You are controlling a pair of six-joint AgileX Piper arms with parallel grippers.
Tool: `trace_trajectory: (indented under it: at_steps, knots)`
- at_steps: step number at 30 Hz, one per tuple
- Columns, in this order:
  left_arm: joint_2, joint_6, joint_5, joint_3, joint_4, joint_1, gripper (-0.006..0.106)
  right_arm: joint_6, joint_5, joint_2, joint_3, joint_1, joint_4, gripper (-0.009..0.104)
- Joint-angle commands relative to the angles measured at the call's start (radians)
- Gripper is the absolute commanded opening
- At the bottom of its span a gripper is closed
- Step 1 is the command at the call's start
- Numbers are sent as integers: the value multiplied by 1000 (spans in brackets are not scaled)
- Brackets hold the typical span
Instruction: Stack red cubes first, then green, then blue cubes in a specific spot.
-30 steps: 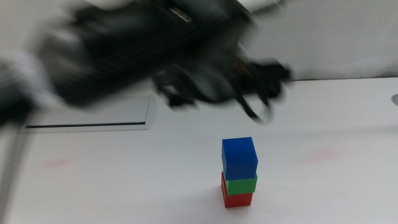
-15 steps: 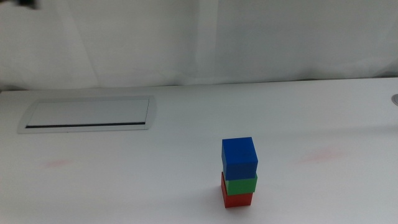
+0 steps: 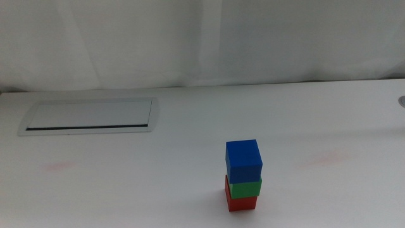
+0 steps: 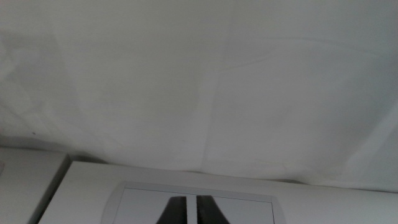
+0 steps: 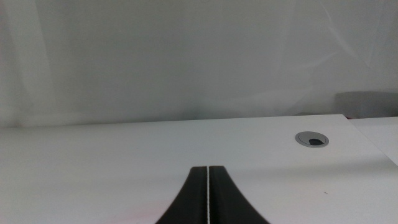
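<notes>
In the middle view a three-cube stack stands on the white tabletop near the front, right of centre. The red cube (image 3: 242, 201) is at the bottom, the green cube (image 3: 245, 187) on it, and the blue cube (image 3: 243, 161) on top, turned slightly. No arm shows in the middle view. My left gripper (image 4: 190, 200) shows in the left wrist view, shut and empty, above the grey-framed panel (image 4: 249, 208). My right gripper (image 5: 207, 169) shows in the right wrist view, shut and empty, over bare table.
A grey-framed rectangular panel (image 3: 88, 116) lies at the back left of the table. Faint pink smudges (image 3: 60, 166) mark the tabletop left and right. A round grey grommet (image 5: 312, 139) sits near the right edge. A white curtain hangs behind the table.
One second ago the left arm swept blurred across the back of the middle view above the stack. It has since left that view. The stack has not moved.
</notes>
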Motion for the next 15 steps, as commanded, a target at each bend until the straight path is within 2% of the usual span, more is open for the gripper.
trace_trajectory:
  at_steps: [1,9,15]
  knots:
    - [-136,8,-89,148,-9,4,-2,-7,0,-4,42,2,-3,-1]
    - [-609,83,-424,713,-12,4,-3,-7,0,-4,42,2,-3,-1]
    - [-827,43,-514,1055,-60,4,-3,-7,0,-4,42,2,-3,-1]
